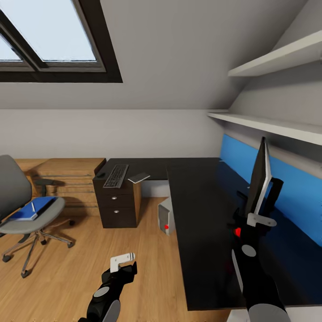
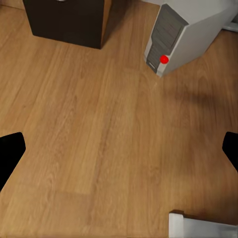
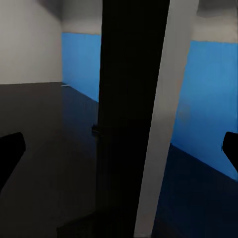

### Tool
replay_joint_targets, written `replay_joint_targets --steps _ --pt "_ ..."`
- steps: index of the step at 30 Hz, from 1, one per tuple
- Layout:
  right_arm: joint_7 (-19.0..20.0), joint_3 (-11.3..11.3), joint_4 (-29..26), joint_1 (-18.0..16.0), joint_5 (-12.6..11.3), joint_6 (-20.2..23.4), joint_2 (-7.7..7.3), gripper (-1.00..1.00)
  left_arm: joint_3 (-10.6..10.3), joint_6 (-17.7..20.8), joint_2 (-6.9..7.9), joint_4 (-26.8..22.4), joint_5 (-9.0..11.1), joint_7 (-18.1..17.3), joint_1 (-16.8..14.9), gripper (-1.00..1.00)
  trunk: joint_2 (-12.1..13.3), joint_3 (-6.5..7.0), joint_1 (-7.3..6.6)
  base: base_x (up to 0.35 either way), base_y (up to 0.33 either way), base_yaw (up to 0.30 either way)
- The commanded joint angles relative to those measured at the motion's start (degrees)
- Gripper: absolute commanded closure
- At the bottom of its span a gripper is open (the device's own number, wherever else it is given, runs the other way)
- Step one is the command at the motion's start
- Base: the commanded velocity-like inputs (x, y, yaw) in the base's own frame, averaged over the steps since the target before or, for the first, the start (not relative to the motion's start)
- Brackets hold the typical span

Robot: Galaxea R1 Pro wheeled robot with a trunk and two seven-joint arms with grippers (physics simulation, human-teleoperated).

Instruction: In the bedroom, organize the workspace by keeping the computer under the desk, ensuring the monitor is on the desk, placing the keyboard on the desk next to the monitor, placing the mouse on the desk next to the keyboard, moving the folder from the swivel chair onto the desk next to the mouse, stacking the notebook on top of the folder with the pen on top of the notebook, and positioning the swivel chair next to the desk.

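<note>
The monitor (image 1: 259, 179) stands edge-on at the right of the black desk (image 1: 201, 201), with its red dot (image 1: 237, 231) low at the near corner. My right gripper (image 1: 255, 217) is at that near edge. In the right wrist view the monitor's edge (image 3: 131, 119) lies between the open fingers, touching neither. The keyboard (image 1: 116, 175), mouse (image 1: 101, 175) and notebook (image 1: 139, 177) lie on the desk's far left wing. On the swivel chair (image 1: 27, 219) rests the blue folder (image 1: 36, 208) with the pen (image 1: 32, 206) on it. The computer (image 1: 166, 219) (image 2: 173, 34) sits under the desk. My left gripper (image 1: 121, 264) hangs open over the floor.
A dark drawer unit (image 1: 117, 203) (image 2: 69, 20) holds up the desk's left end, and a light wooden chest (image 1: 67, 179) stands beside it. Two wall shelves (image 1: 273, 125) hang above a blue wall panel (image 1: 295, 188). Wooden floor (image 1: 112, 241) lies between the chair and the desk.
</note>
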Motion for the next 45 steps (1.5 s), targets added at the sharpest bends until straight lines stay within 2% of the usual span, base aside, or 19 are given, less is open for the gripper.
replay_joint_targets --steps 1,15,25,45 --pt "-0.09 -0.14 0.04 -0.06 0.44 -0.10 0.06 -1.00 -0.08 0.13 0.02 -0.08 0.50 0.49 -0.05 -1.00 -0.05 -0.07 -0.01 -0.140 -0.128 0.000" --pt "-0.17 -0.15 0.05 -0.06 0.50 0.00 0.10 -1.00 -0.06 0.13 0.02 -0.08 0.45 0.60 -0.06 -1.00 -0.05 -0.07 -0.01 -0.144 -0.166 0.000" --pt "-0.12 -0.15 0.31 -0.06 0.52 0.00 0.10 -1.00 -0.06 0.13 0.09 -0.15 0.49 0.52 -0.05 -1.00 -0.05 -0.07 -0.01 -0.049 -0.184 0.000" --pt "-0.09 -0.10 0.25 0.03 0.44 -0.33 0.30 -1.00 0.02 0.04 0.10 -0.53 0.42 0.51 -0.06 -1.00 -0.05 -0.07 -0.01 -0.003 -0.083 0.000"
